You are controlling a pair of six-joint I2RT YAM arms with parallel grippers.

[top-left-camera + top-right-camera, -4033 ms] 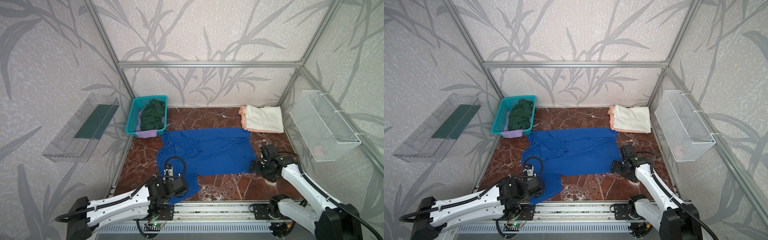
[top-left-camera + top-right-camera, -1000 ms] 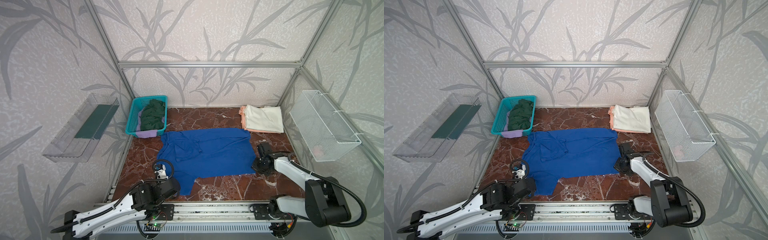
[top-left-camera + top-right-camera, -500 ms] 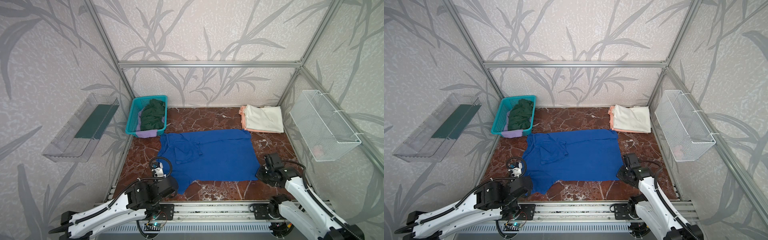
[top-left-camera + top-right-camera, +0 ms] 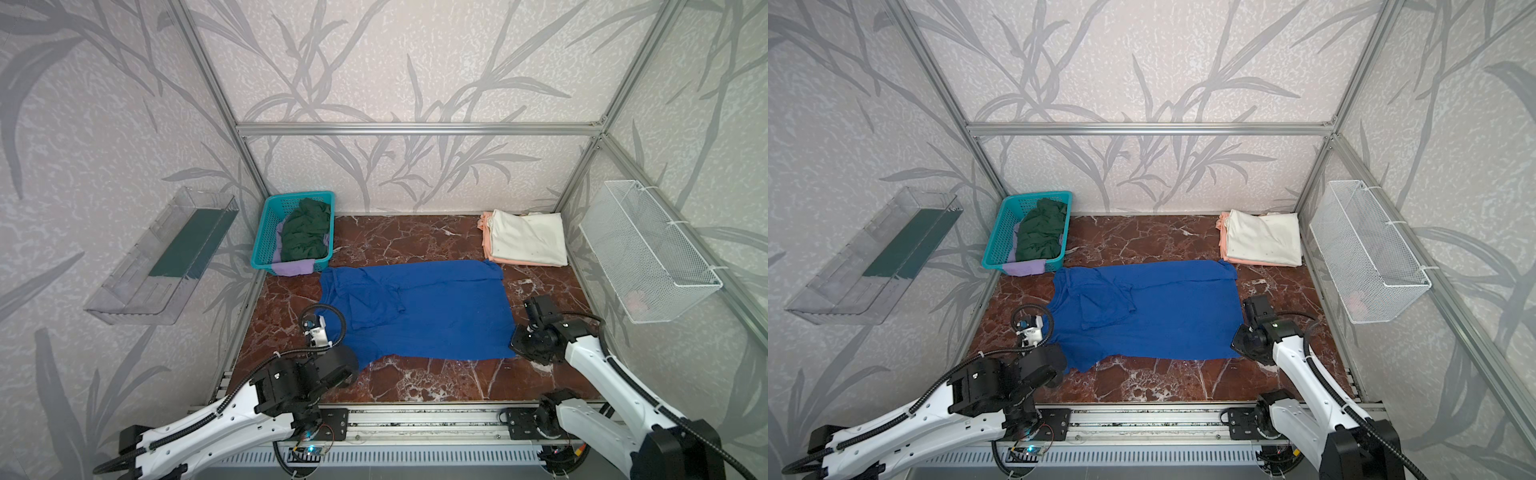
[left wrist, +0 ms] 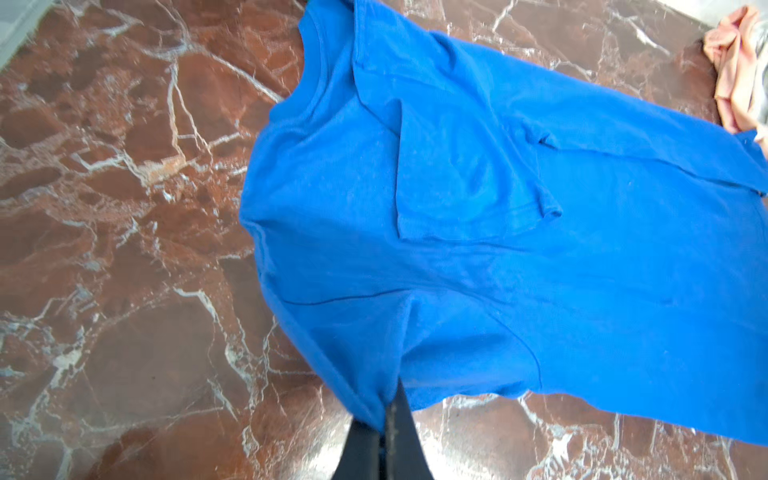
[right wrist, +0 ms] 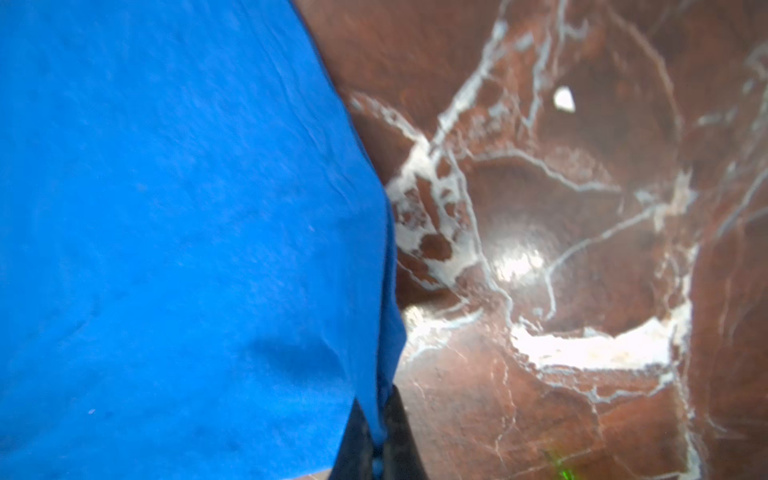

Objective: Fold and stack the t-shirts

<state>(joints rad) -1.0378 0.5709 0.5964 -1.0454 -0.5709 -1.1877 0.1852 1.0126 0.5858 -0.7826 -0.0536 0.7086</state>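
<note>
Left gripper is clamped on the near sleeve of the blue t-shirt; right gripper is clamped on its near hem corner. Shirt lies partly folded on marble tabletop.

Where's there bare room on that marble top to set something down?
Bare: the back strip between teal basket and folded stack; the front strip between blue t-shirt and metal rail. Crowded: the middle, covered by that t-shirt; left gripper and right gripper pinch its near corners.

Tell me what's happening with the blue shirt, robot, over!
Left fingers shut on blue shirt, near sleeve; right fingers shut on hem corner. Shirt partly folded, far side turned in. Folded stack close by its far corner.
</note>
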